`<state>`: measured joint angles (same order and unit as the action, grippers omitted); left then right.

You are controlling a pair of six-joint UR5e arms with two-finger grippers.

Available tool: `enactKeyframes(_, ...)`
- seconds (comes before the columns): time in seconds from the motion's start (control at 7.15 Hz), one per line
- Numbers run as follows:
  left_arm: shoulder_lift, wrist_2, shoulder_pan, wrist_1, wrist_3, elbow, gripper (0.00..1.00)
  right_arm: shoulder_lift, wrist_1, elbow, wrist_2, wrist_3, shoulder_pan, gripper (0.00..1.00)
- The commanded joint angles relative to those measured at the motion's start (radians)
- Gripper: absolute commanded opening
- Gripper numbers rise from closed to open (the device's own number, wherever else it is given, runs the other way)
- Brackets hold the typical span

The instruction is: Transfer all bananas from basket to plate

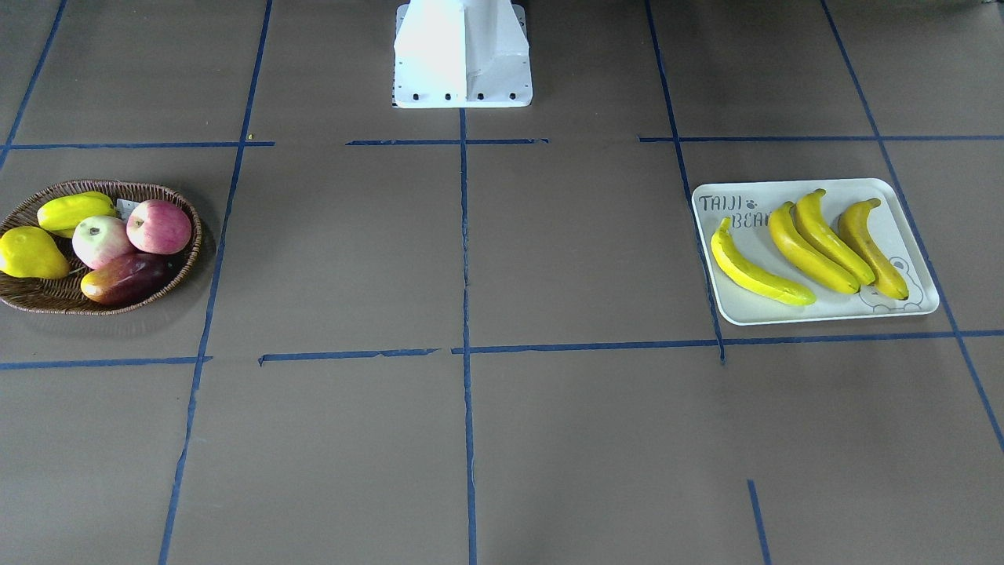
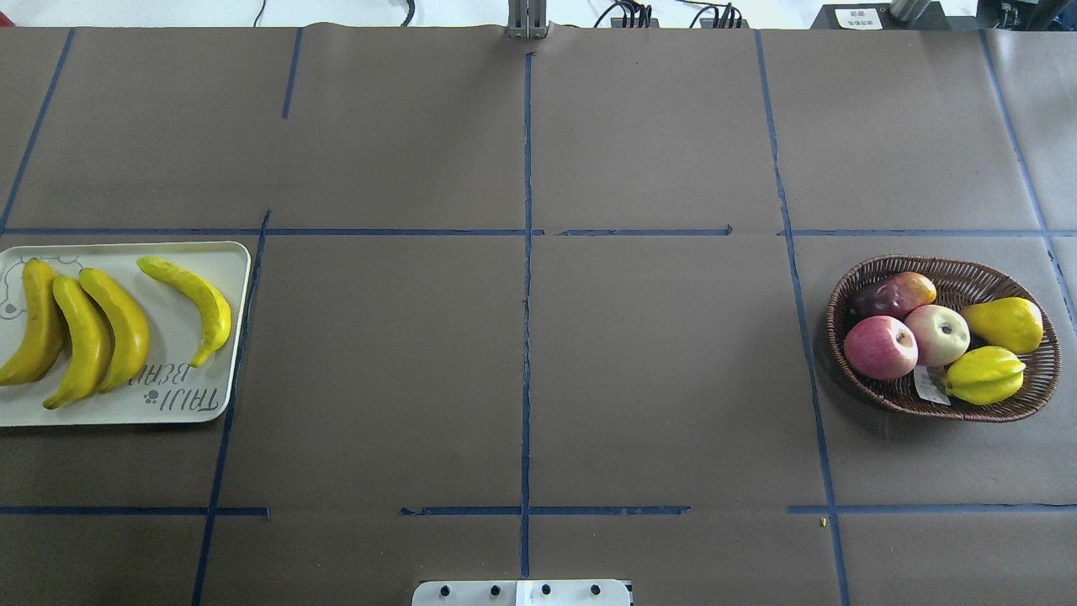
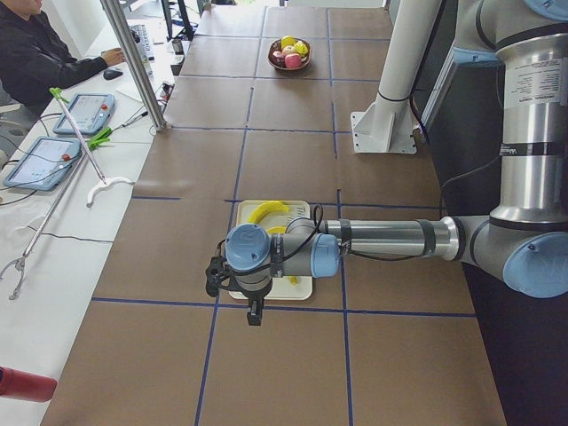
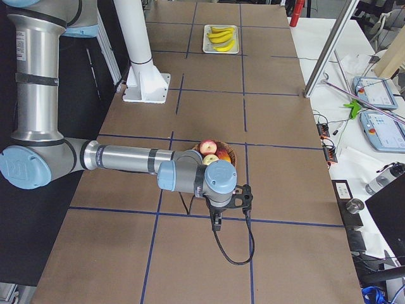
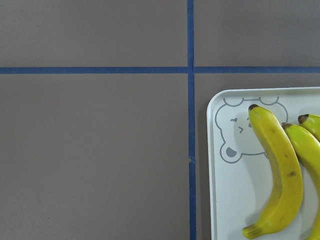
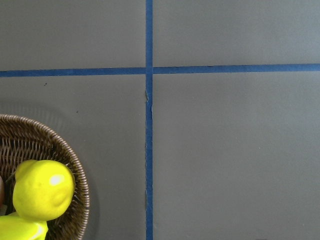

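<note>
Brown-papered table (image 1: 502, 471) fills the front-facing view's near half, ruled by blue tape (image 1: 468, 439), wide open. Plate (image 1: 823, 308) at 3 o'clock, well inside the table edges. Four bananas (image 1: 812, 255) lie on it, bright yellow, dark-tipped. Three are nested; the fourth one (image 1: 751, 271) lies apart at their 9 o'clock. Basket (image 1: 39, 297) at 9 o'clock, clipped by the frame, holds two apples (image 1: 159, 226), a pear (image 1: 30, 253) and other fruit. Robot base (image 1: 463, 55) at 12.

Overhead: plate at 9 o'clock, cut by the frame; basket whole at 3. Bare paper lies between them.

Exterior left: only now do arms show. Near arm stretches over the plate, hiding most of it. Left gripper (image 3: 255, 315) hangs at the plate's near rim; fingers' spread, cannot tell. Operator (image 3: 35, 53) sits at 11.

Exterior right: near arm covers the basket's near side. Right gripper (image 4: 216, 223) points down; spread, cannot tell.

Left wrist: plate's bear-face corner at 4 o'clock, a banana lying across it.

Right wrist: basket rim and pear at 7 o'clock.
</note>
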<state>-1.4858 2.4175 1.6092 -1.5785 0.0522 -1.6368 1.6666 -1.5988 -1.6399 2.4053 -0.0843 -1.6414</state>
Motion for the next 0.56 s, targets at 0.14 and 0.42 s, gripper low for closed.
enactKeyframes(0.14,-0.004,0.000,0.000,0.000,0.000,0.000,1.00,-0.001,0.000,0.000,0.000,0.000,0.000,1.00)
enactKeyframes(0.42,-0.008,0.000,0.000,0.003,0.000,0.000,1.00,-0.002,0.000,0.000,-0.002,0.000,0.000,1.00)
